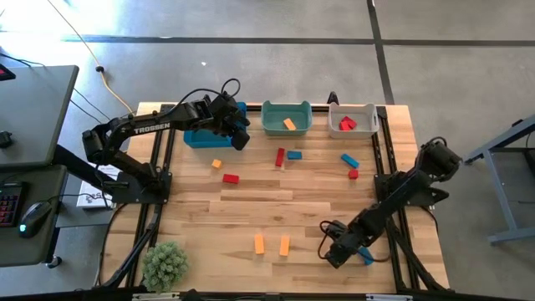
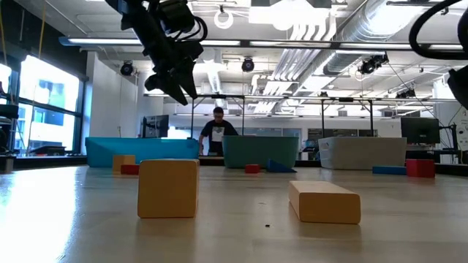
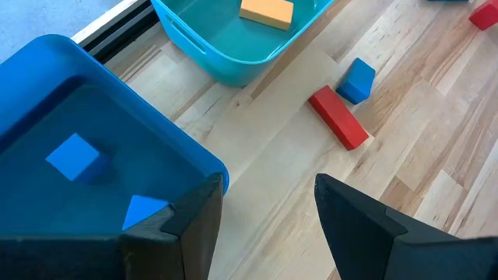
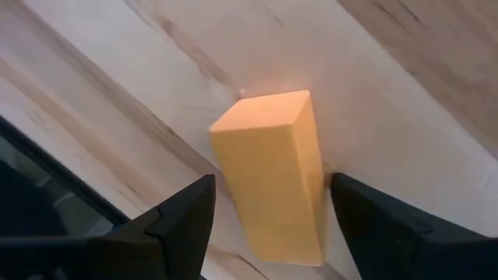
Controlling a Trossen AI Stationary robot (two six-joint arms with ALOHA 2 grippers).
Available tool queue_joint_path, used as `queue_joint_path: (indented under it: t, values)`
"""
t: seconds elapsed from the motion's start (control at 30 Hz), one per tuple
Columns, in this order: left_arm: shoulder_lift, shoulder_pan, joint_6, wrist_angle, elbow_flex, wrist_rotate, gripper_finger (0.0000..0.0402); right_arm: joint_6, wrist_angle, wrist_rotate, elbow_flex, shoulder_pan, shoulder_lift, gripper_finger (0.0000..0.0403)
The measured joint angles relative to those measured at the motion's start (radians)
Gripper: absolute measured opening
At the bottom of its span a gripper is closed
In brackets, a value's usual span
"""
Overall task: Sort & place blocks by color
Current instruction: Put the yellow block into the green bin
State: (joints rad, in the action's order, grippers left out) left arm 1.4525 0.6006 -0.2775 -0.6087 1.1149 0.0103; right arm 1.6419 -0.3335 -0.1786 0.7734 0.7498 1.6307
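Down at the counter's (image 1: 276,209) near right corner, the right gripper's (image 4: 268,210) fingers (image 4: 179,218) spread wide around an orange block (image 4: 272,187) lying flat, not clamped. Over the blue bin's (image 3: 93,117) rim, the left gripper (image 3: 268,214) hovers parted and empty; two blue blocks (image 3: 74,155) sit inside. Other blocks (image 1: 282,156) lie scattered mid-counter, with some in the teal bin (image 1: 287,117) and white bin (image 1: 352,120).

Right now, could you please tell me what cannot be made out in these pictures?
High view: the left gripper covers part of the inside of the blue plastic bin.
High view: the right arm hides part of a small blue block.
Low view: the wall of the white rectangular bin hides its contents.
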Motion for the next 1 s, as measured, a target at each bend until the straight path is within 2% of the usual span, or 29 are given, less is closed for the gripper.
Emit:
queue_joint_path:
  t: [0.1,0.27,0.3,0.53,0.7,0.83,1.0]
  values:
    - [0.000,0.000,0.000,0.000,0.000,0.000,0.0195,0.033,-0.012,0.021,0.000,0.012,0.001,0.0212]
    - [0.000,0.000,0.000,0.000,0.000,0.000,0.0195,0.063,-0.037,0.036,0.000,0.021,0.001,0.0109]
    - [0.000,0.000,0.000,0.000,0.000,0.000,0.0195,0.060,-0.040,0.036,0.001,0.021,0.002,0.0100]
    - [0.000,0.009,0.000,0.000,0.000,-0.022,0.0195,0.055,-0.043,0.074,-0.002,0.017,-0.033,0.0102]
    - [0.000,0.023,0.000,0.000,0.000,-0.023,0.0195,0.052,-0.075,0.172,-0.006,-0.015,-0.106,0.0102]
    - [0.000,0.040,0.009,0.000,0.000,-0.022,0.0195,0.009,-0.120,0.200,-0.006,-0.069,-0.175,0.0102]
    - [0.000,0.073,0.026,0.007,0.000,-0.023,0.0195,-0.087,-0.144,0.259,-0.006,-0.188,-0.264,0.0102]
